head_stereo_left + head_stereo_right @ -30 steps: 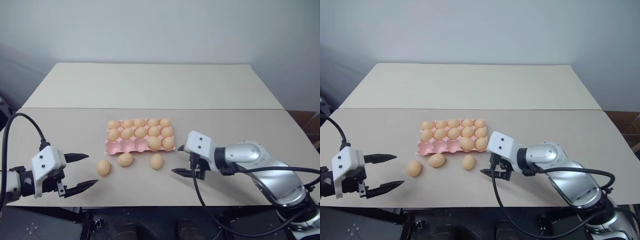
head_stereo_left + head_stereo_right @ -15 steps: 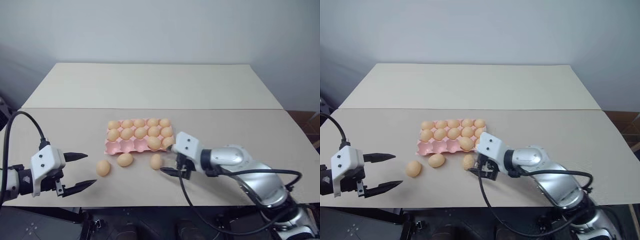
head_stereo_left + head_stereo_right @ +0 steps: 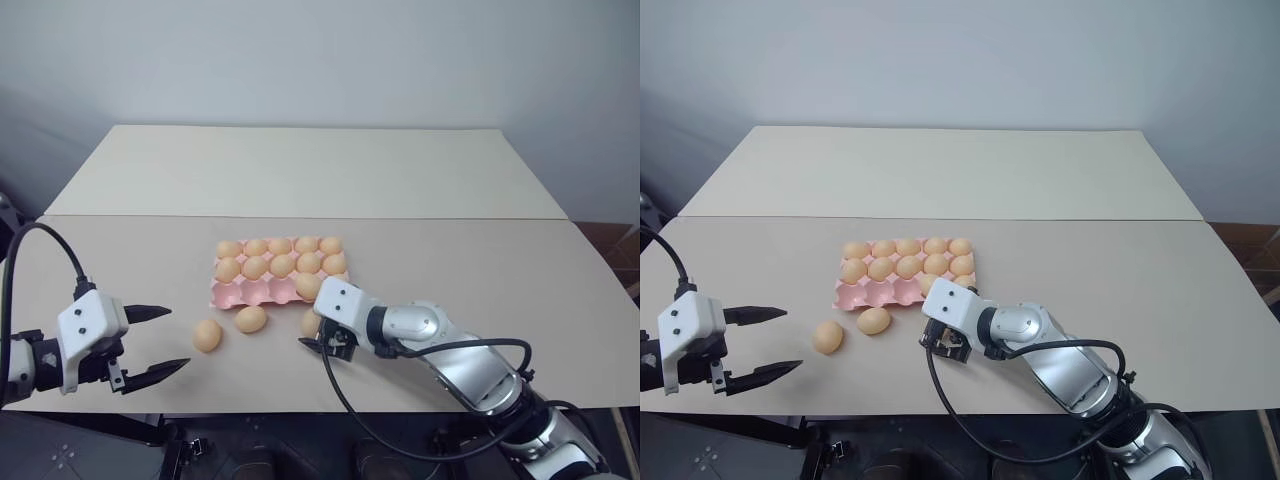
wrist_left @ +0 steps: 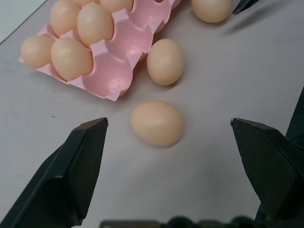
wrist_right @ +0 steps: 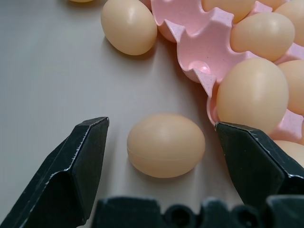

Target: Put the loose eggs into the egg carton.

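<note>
Straddling one loose egg [image 5: 166, 145], the right gripper [image 5: 161, 142] has its two black fingers spread wide on either side, not pinching; the egg lies on the table [image 3: 480, 260] between them, just off the near right corner of the egg carton [image 3: 236, 293]. One finger stands close beside an egg seated in the carton's near row.

Pink moulded carton sits mid-table, most cups filled with tan eggs; three or so near-row cups at its left end are bare. No brand, label or lettering readable on carton, eggs or grippers.

Two more loose eggs on the table in front of the carton: one [image 3: 250, 319] just beside its near edge, another [image 3: 207, 335] further left and nearer the robot.

Left gripper [image 3: 160, 343] hovers at the near left table edge, fingers wide apart and empty, pointing toward that leftmost egg, apart from it.
</note>
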You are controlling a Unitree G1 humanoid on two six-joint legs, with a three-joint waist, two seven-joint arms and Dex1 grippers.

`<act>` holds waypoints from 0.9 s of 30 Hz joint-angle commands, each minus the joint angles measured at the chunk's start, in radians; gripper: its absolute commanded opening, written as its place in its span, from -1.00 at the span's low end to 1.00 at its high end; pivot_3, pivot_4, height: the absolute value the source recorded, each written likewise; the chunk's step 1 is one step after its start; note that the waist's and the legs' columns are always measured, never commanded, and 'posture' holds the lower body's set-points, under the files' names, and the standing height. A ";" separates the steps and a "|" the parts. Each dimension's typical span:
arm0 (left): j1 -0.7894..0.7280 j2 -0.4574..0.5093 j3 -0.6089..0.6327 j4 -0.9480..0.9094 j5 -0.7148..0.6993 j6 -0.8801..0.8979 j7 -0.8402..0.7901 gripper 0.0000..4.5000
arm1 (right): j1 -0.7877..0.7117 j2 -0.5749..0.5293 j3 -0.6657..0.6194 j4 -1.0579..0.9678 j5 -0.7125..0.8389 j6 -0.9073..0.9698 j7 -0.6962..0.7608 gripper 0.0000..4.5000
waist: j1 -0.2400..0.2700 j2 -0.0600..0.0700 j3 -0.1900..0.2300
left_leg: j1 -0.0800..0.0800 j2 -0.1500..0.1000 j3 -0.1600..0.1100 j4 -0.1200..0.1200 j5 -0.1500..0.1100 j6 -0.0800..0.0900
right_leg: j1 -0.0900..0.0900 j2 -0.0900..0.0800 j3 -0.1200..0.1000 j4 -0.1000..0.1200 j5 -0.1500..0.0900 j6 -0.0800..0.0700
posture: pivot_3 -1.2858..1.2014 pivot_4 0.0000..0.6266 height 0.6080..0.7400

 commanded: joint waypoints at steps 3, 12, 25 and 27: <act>-0.016 0.012 0.008 -0.019 0.009 -0.012 0.009 1.00 | -0.010 0.030 0.025 0.051 -0.040 -0.051 -0.006 0.85 | -0.001 0.000 0.000 | 0.000 0.000 0.000 0.000 0.000 0.000 | 0.000 0.000 0.000 0.000 0.000 0.000 | 0.03 -0.52 1.00; 0.026 -0.011 0.040 -0.044 0.018 -0.011 0.014 1.00 | -0.004 0.044 0.022 0.071 -0.055 -0.054 0.014 0.59 | -0.002 0.000 0.000 | 0.000 0.000 0.000 0.000 0.000 0.000 | 0.000 0.000 0.000 0.000 0.000 0.000 | 0.03 -0.52 1.00; 0.020 -0.006 0.026 -0.032 0.019 -0.016 0.027 1.00 | -0.030 0.051 -0.105 -0.065 0.050 -0.009 0.081 0.19 | -0.002 0.000 0.000 | 0.000 0.000 0.000 0.000 0.000 0.000 | 0.000 0.000 0.000 0.000 0.000 0.000 | 0.03 -0.52 1.00; 0.024 -0.010 0.026 -0.032 0.022 -0.017 0.029 1.00 | -0.070 0.069 -0.122 -0.064 0.056 -0.038 0.080 0.19 | -0.005 0.000 0.000 | 0.000 0.000 0.000 0.000 0.000 0.000 | 0.000 0.000 0.000 0.001 0.000 0.000 | 0.03 -0.52 1.00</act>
